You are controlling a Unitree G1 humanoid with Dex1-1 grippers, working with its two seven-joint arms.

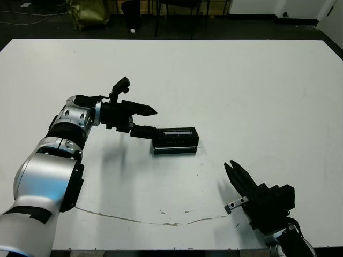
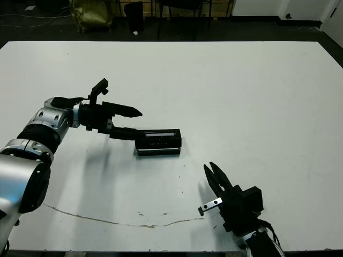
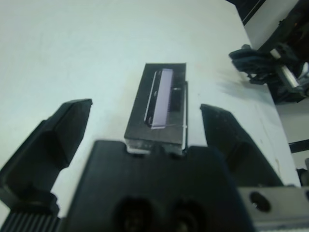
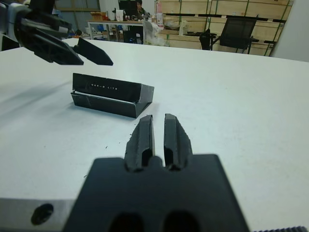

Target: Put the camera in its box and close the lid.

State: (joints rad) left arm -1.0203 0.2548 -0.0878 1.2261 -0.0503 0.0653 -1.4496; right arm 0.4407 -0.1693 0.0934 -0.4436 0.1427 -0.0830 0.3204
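Note:
The black lid (image 1: 177, 131), with its glossy grey-lavender strip on top, lies on the box (image 4: 104, 106) at the table's middle. In the right wrist view the lid looks slightly tilted on the tray. The camera is hidden. My left gripper (image 1: 150, 120) is open just left of the box. Its lower finger (image 1: 142, 130) reaches the box's left end and its upper finger (image 1: 143, 111) is above and behind it. In the left wrist view the lid (image 3: 161, 92) lies ahead between the spread fingers. My right gripper (image 1: 235, 171) is shut and empty, near the front right and apart from the box.
A thin brown line (image 1: 161, 217) runs across the white table (image 1: 241, 80) near its front edge. Beyond the far edge are a dark floor, chair legs and an olive bag (image 1: 88, 13). A person (image 4: 140, 5) sits far off in the right wrist view.

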